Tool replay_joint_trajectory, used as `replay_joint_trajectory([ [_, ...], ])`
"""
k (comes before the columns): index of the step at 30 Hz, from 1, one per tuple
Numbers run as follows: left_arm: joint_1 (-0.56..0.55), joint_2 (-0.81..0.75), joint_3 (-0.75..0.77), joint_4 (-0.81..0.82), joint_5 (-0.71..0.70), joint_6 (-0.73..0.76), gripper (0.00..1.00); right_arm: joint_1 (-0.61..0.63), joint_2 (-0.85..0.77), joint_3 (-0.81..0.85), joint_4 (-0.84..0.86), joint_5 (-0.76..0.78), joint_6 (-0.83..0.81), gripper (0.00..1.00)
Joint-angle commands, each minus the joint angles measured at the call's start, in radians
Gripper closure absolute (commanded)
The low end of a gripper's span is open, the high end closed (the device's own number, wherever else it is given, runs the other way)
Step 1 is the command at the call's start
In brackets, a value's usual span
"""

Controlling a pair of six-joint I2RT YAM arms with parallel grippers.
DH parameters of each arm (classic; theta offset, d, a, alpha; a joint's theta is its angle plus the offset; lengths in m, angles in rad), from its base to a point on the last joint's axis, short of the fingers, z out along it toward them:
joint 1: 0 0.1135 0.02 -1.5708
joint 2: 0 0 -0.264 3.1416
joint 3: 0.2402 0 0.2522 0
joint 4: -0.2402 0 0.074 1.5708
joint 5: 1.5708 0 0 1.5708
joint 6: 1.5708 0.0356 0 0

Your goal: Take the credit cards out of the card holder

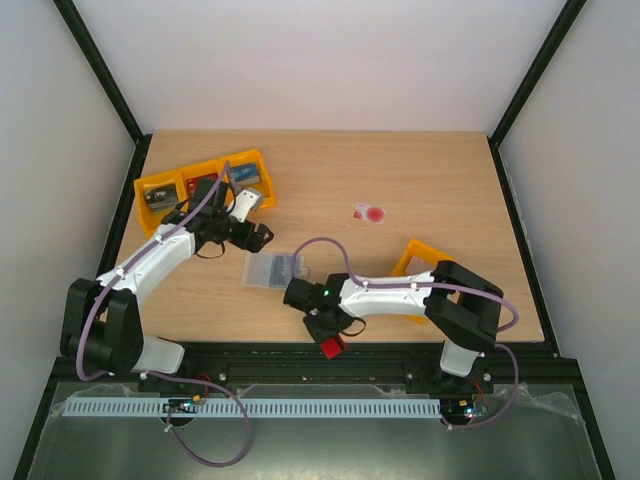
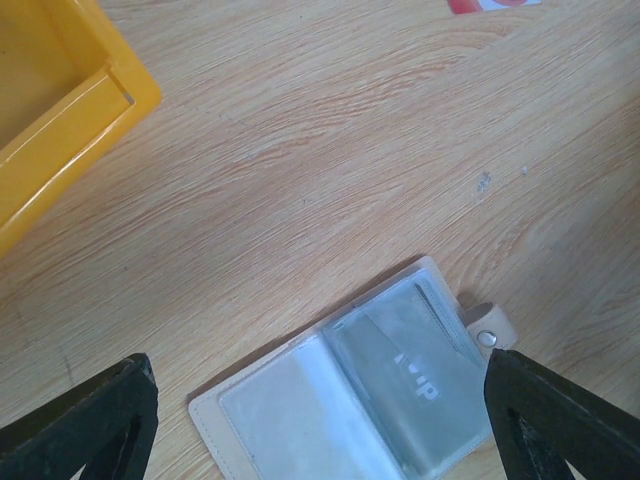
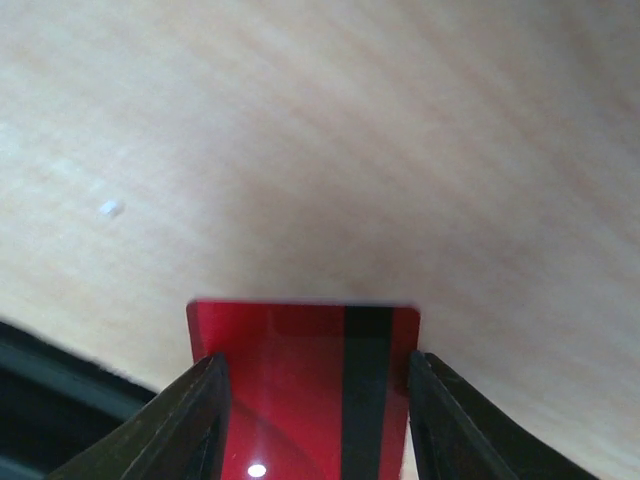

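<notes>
1. Seen from above, your right gripper [image 1: 330, 345] sits by the near table edge, at 5 o'clock of the card holder [image 1: 273, 268]. In that view all you get is a scrap of red under it.
2. The right wrist view shows the rest. The dark red card [image 3: 303, 385], with a black stripe, lies flat under the fingertips [image 3: 190, 420]. The frame cuts off its lower part, and behind it are blurred wood grain and the dark rail at the table edge.
3. Your left gripper [image 1: 258, 238] hangs at 11 o'clock of the holder, jaws spread wide and gripping nothing. In its wrist view the fingertips [image 2: 100, 420] fill the bottom corners. The holder lies open on the table between them, its near edge cut off.
4. That view also shows the snap tab at 3 o'clock and a grey-blue card with white lettering under the clear sleeve. You cannot tell which card it is. From above the holder is a grey smudge.
5. The white card with the red circle [image 1: 370, 212] lies flat at 2 o'clock of the holder, well apart. The left wrist view catches only a sliver of it at the top edge.
6. The orange bin [image 1: 205, 185] stands at 10 o'clock, its contents too small to read. A second orange bin [image 1: 412, 262] is mostly hidden behind the right arm.
</notes>
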Motion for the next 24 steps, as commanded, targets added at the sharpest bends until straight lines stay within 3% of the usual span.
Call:
replay_joint_trajectory([
  [1,0.004,-0.025,-0.005,0.01,0.02,0.004,0.1,0.088,0.068,-0.062,-0.089,-0.039,0.066,0.49],
  [10,0.005,-0.039,-0.006,0.006,0.018,0.01,0.1,0.089,0.114,0.109,-0.195,0.131,0.057,0.35],
  [19,0.005,-0.029,-0.007,0.008,0.028,0.016,0.09,0.093,-0.004,0.018,-0.137,-0.075,0.108,0.2],
  [24,0.005,-0.021,-0.005,0.004,0.044,0.017,0.09,0.093,-0.023,0.008,-0.139,-0.048,0.148,0.17],
])
